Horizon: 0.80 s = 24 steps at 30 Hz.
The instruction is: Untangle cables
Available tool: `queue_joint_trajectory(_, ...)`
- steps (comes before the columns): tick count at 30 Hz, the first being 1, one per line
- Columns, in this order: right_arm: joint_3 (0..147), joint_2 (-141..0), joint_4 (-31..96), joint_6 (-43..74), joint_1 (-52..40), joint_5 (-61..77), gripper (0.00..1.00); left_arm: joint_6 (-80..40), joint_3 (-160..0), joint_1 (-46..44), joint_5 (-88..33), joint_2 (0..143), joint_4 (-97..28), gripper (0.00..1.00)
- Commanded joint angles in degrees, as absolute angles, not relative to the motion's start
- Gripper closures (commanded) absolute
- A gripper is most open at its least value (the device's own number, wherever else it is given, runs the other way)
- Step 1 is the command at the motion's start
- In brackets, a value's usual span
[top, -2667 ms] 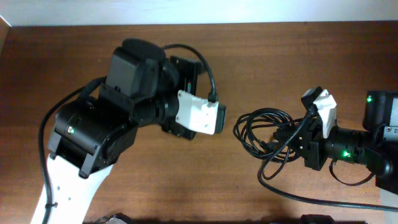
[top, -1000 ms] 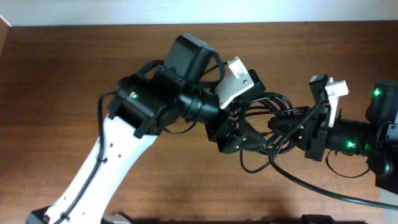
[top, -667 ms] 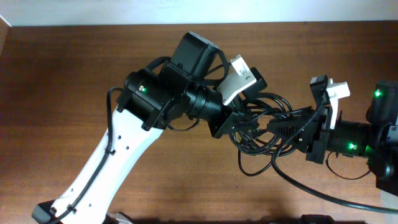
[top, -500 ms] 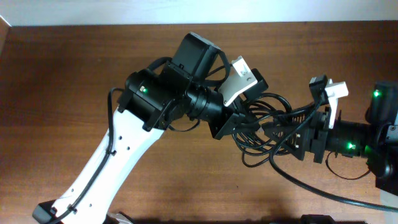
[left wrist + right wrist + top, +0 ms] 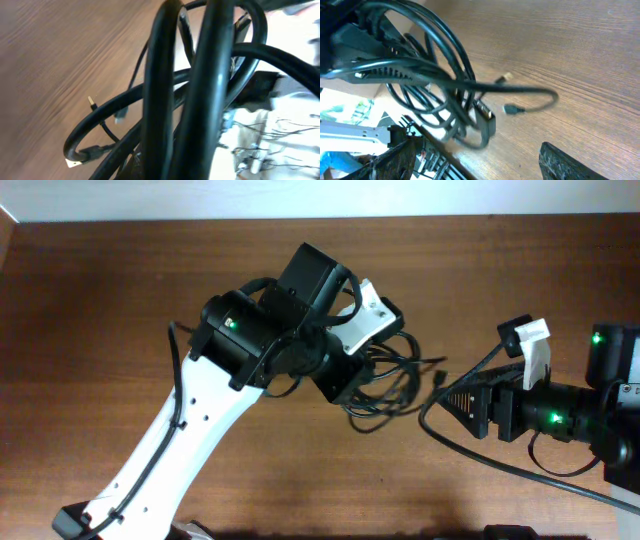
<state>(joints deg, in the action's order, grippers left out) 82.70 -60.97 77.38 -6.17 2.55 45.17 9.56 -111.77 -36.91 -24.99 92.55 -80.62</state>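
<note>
Blocked mid-table by the cables (image 5: 385, 385), looped and clamped in the left gripper (image 5: 348, 380). Parted from the spread-fingered right gripper (image 5: 450, 406) by a narrow strip of bare table (image 5: 100, 330), crossed only by loose plug ends (image 5: 511, 108) and the right arm's wire. Hemmed nearside by the right arm's thick wire (image 5: 500, 472). Left wide room over bare wood beside the left arm (image 5: 170, 450) and along the far edge.

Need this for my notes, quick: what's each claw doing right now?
Left claw: closed, holding the cables.
Right claw: open, holding nothing.

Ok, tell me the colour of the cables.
The cables are black, and one small plug end looks gold. It shows best in the left wrist view.
</note>
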Motion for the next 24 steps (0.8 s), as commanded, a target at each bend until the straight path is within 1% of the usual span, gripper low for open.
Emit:
queue_joint_trajectory(1, 82.89, -60.86, 77.34, -6.52, 2.66, 44.16, 0.23, 12.12, -112.6, -37.08, -16.67, 92.62, -82.21, 1.0)
queue_joint_trajectory(6, 82.89, -60.86, 77.08, -3.95, 2.66, 44.34, 0.23, 17.89, -112.6, -37.08, -18.81, 92.62, -81.67, 1.0)
queue_joint_trajectory(9, 82.89, -60.86, 77.19, -3.97, 2.66, 44.38, 0.23, 17.26, -112.6, -37.08, -20.36, 92.62, -80.36, 1.0)
queue_joint_trajectory(12, 82.89, -60.84, 77.23, -4.19, 2.66, 46.89, 0.28, 13.34, -112.6, -37.08, -20.34, 92.62, -78.02, 1.0)
queue_joint_trajectory(13, 82.89, -60.84, 77.25, -5.23, 2.66, 48.71, 0.32, 11.86, -112.6, -37.08, -20.36, 92.62, -77.21, 1.0)
queue_joint_trajectory(15, 82.89, -60.84, 77.82, -11.6, 2.66, 55.57, 0.33, 8.25, -112.6, -37.08, -20.53, 92.62, -75.88, 1.0)
queue_joint_trajectory(17, 82.89, -60.73, 78.46, -17.15, 2.66, 61.52, 0.33, 7.09, -112.6, -37.08, -22.7, 92.62, -75.18, 1.0)
queue_joint_trajectory(21, 82.89, -60.93, 78.48, -18.83, 2.66, 61.71, 0.33, 7.14, -112.6, -37.15, -30.87, 92.62, -74.04, 1.0)
queue_joint_trajectory(24, 82.89, -61.45, 78.46, -19.31, 2.66, 61.69, 0.33, 7.16, -112.6, -37.58, -34.04, 92.62, -73.93, 1.0)
